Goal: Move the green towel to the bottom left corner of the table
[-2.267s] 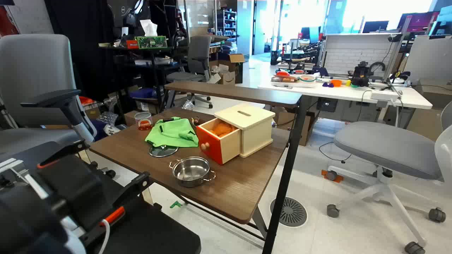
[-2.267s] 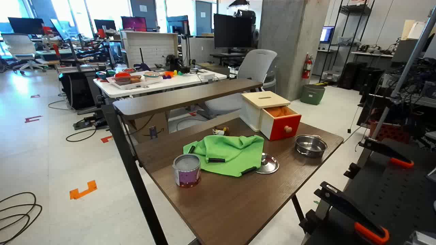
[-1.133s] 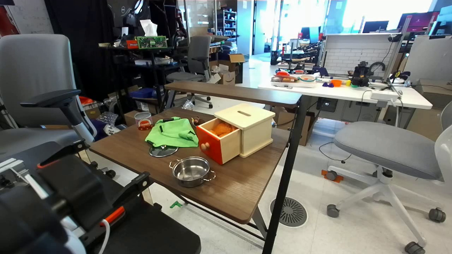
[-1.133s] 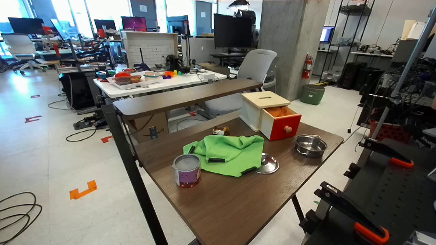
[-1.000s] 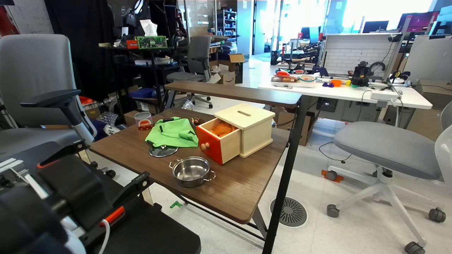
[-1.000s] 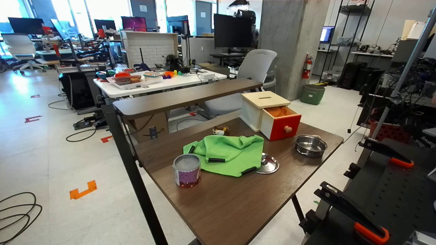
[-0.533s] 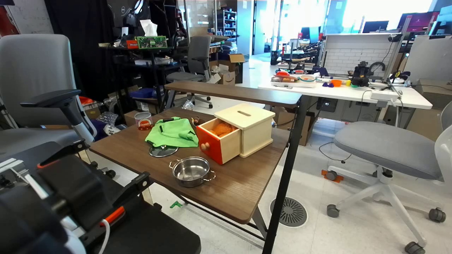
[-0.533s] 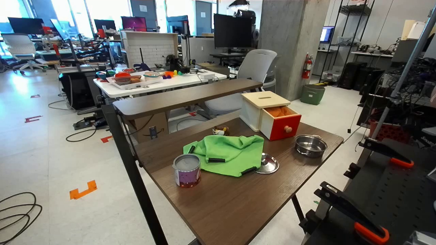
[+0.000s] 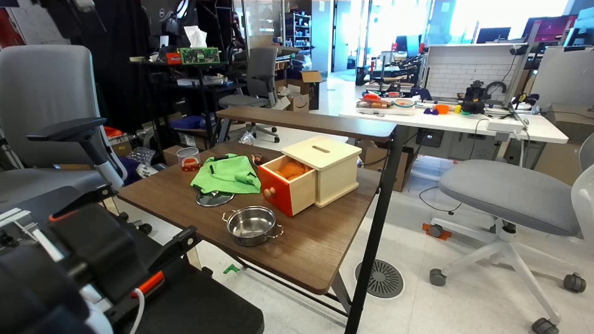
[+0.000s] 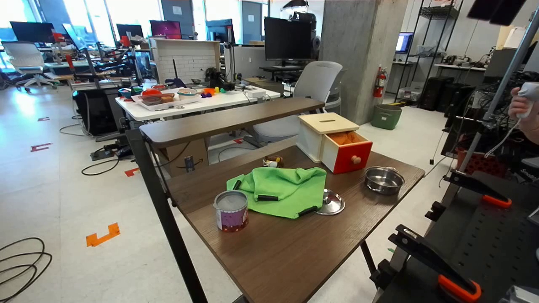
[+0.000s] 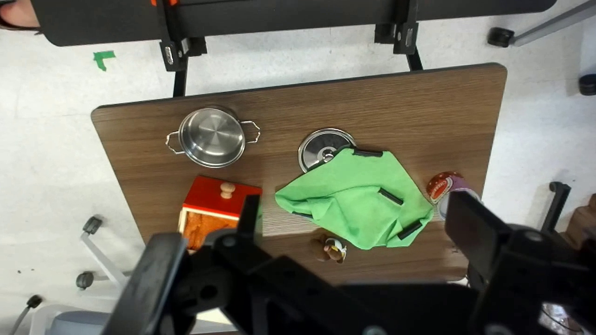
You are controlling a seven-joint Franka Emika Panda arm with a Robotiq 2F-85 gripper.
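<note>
Green towel (image 11: 361, 200) lies rumpled near the middle of the brown surface (image 11: 419, 102), edge lapping the pot lid (image 11: 321, 145). Fingers (image 11: 470, 228) wide apart, nothing held — looks like approach stage. I'd pinch a raised fold away from the lid, lift before sliding so the tub (image 10: 231, 212) isn't clipped. Pot (image 11: 213, 138) and wooden box (image 9: 322, 160) share the surface; white desk (image 10: 210, 102), gray chair (image 10: 316, 84) beyond.
</note>
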